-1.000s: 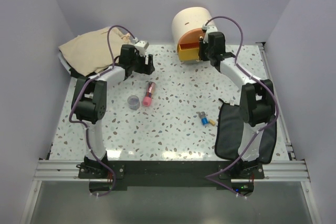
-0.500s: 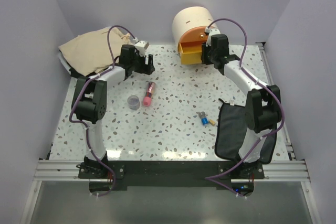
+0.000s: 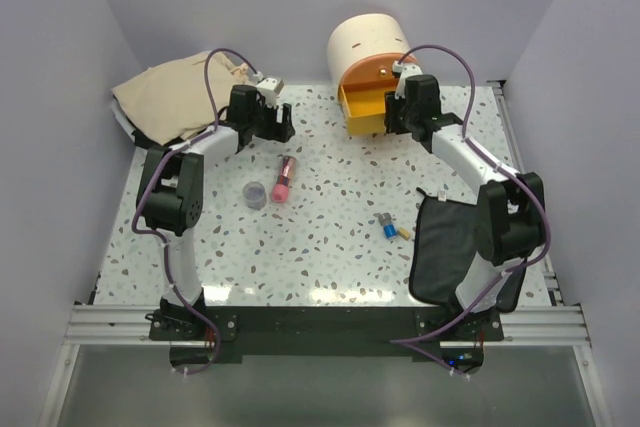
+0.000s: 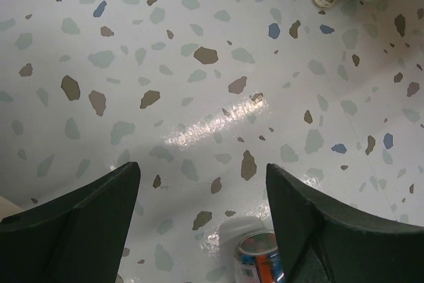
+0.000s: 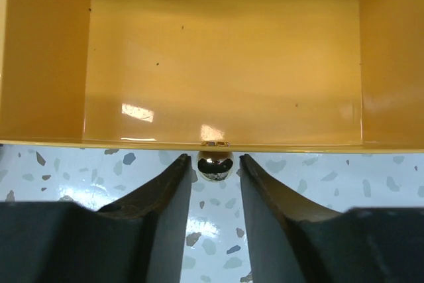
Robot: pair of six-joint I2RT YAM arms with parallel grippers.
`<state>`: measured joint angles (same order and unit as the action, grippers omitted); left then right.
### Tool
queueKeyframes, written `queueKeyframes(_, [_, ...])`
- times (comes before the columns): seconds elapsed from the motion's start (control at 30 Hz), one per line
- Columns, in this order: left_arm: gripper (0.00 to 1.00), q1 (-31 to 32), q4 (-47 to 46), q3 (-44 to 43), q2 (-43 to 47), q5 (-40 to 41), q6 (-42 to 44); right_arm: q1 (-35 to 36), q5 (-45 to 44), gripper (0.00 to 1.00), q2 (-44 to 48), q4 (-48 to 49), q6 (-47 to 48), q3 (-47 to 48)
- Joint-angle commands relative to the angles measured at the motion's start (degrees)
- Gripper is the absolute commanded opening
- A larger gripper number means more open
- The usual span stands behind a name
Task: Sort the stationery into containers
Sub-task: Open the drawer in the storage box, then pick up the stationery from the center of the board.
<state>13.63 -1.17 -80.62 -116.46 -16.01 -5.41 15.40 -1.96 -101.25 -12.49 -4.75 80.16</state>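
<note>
My right gripper (image 5: 215, 168) holds its jaws slightly apart, flanking the gold knob (image 5: 215, 164) unclamped. The orange drawer (image 5: 225, 64) stands pulled out of the cream box (image 3: 362, 39), empty, ready to receive stationery. The pink tube (image 3: 284, 179) lies well apart on the table (image 3: 330, 242).

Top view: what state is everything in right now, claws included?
Orange drawer: pulled out, empty.
Right claw: slightly open, astride the drawer knob.
Left claw: wide open, empty.
Pink tube: lying on its side.
Grey pot: standing upright.
Black pouch: flat; open or zipped, cannot tell.
</note>
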Motion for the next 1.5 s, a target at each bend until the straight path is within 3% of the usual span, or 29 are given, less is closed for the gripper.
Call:
queueKeyframes(0.0, [0.82,0.17,-1.82,-0.5,4.05,0.54,0.4,0.42,0.9,0.46,3.78,2.04,1.41,-0.36])
queueKeyframes(0.13, [0.82,0.17,-1.64,-0.15,5.28,0.72,0.84,0.42,0.73,0.51,5.71,-1.91,2.73,0.26])
queueKeyframes(0.33, [0.83,0.26,-0.77,1.16,8.09,3.61,2.5,0.42,4.67,0.53,12.81,-17.46,4.4,-4.2])
queueKeyframes(0.43, [0.84,0.26,0.63,1.78,9.67,5.9,4.52,0.68,13.62,0.52,19.04,-21.34,11.94,-11.41])
queueKeyframes(0.57, [0.84,0.17,4.59,2.57,11.34,10.02,7.86,5.06,24.18,0.54,20.49,-24.15,24.68,-15.21])
queueKeyframes(0.77, [0.86,-1.76,10.92,7.04,17.67,9.08,13.67,13.58,32.19,0.55,12.94,-29.53,46.98,-5.38])
queueKeyframes(0.9, [0.87,-7.63,14.26,10.65,23.55,6.16,17.8,17.73,31.57,0.55,7.32,-27.15,62.91,1.47])
queueKeyframes(1.03, [0.87,-13.62,13.21,16.44,30.58,2.66,16.58,20.45,34.82,0.55,0.63,-26.09,76.01,7.72])
queueKeyframes(1.27, [0.86,-16.88,11.81,25.77,46.12,5.28,17.45,23.54,39.66,0.57,-9.04,-35.13,111.21,15.45])
queueKeyframes(1.47, [0.87,-16.97,12.94,32.01,54.75,7.13,17.45,24.5,40.54,0.59,-21.6,-47.87,128.12,34.22])
